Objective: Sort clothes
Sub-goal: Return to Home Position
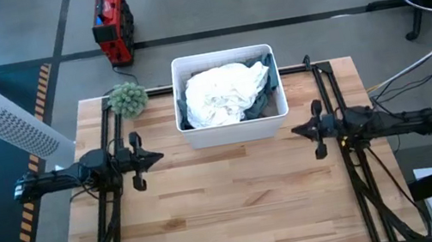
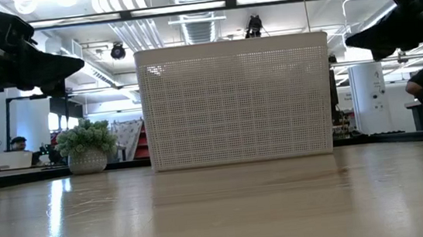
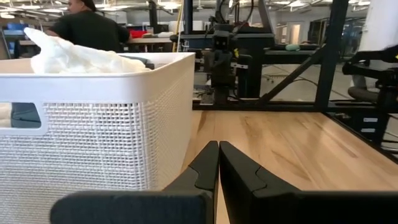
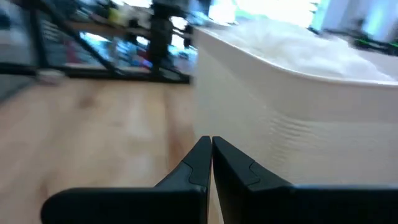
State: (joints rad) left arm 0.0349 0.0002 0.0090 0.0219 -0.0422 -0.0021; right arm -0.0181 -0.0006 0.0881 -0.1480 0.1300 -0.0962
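Parked mid-frame, flanking the white bin (image 1: pixel 235 131): left end effector (image 1: pixel 155 157) and right end effector (image 1: pixel 297 132), both closed, empty. Likely homed, with clothes (image 1: pixel 225 93) piled inside.

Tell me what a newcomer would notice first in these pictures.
The white bin stands at the far middle of the table, heaped with clothes, a white piece on top. The left gripper and right gripper hover either side of its near wall, both shut and empty.
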